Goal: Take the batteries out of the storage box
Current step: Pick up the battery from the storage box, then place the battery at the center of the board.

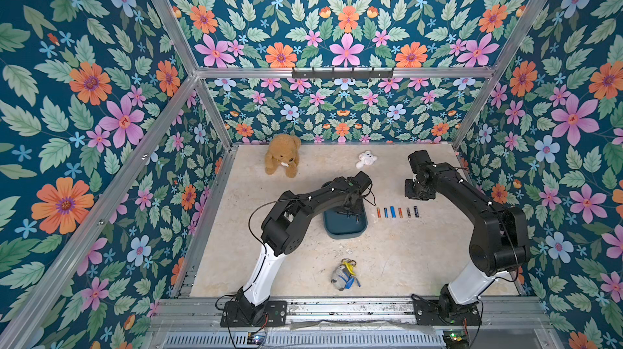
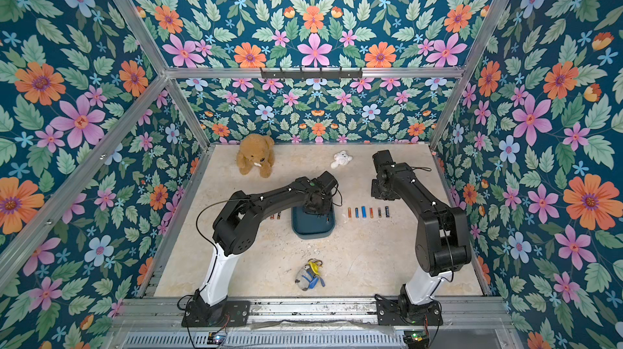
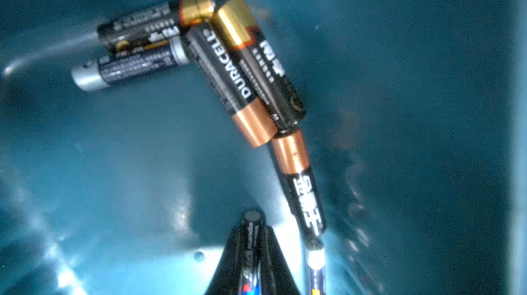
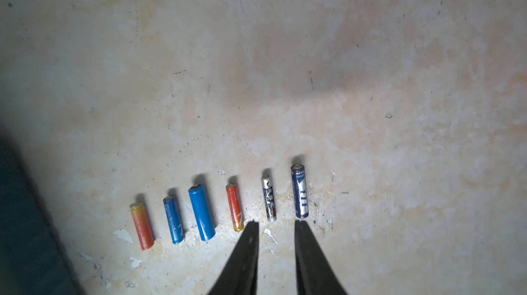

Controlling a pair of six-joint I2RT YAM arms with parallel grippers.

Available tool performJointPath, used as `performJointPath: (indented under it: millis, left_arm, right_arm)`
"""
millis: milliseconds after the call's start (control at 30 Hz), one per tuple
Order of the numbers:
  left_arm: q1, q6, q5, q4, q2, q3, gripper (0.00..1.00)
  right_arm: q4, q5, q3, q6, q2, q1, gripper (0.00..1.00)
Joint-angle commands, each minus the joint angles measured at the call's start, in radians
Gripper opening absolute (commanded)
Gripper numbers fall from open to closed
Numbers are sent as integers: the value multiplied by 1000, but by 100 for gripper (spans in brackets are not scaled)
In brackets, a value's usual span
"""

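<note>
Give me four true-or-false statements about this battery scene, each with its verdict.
1. Beside the storage box, six batteries lie in a row on the table. True.
2. The left gripper is empty. False: it is shut on a dark battery inside the box.
3. The storage box is empty. False: several batteries lie in it.
4. The right gripper is open, holding nothing. True.

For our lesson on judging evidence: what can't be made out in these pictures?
- Dark teal plastic storage box: far part hidden under the left arm in both top views; contents uncountable.
- Black cylindrical battery: cut off by the left wrist view's edge.
- Row of six coloured batteries: labels too small in top views.
</note>
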Motion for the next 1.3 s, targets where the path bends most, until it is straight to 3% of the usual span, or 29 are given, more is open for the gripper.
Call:
performJointPath:
  millis: [0, 467, 667, 967, 1267]
  left_arm:
    - [1, -13, 21, -11, -19, 0, 15]
    - [43, -26, 47, 1, -145, -42, 16]
    - [101, -16, 31, 5, -241, -103, 16]
    - [279, 50, 18, -36, -435, -214, 17]
    - [518, 202, 39, -23, -574, -391, 18]
  right_arm:
    - [-17, 14, 10, 15, 4, 6, 28]
    - [-18, 17, 38, 33, 27, 42, 28]
    - [-20, 16, 55, 35, 38, 52, 28]
    - [-22, 28, 52, 31, 35, 53, 28]
    - [-30, 36, 59, 28, 34, 52, 28]
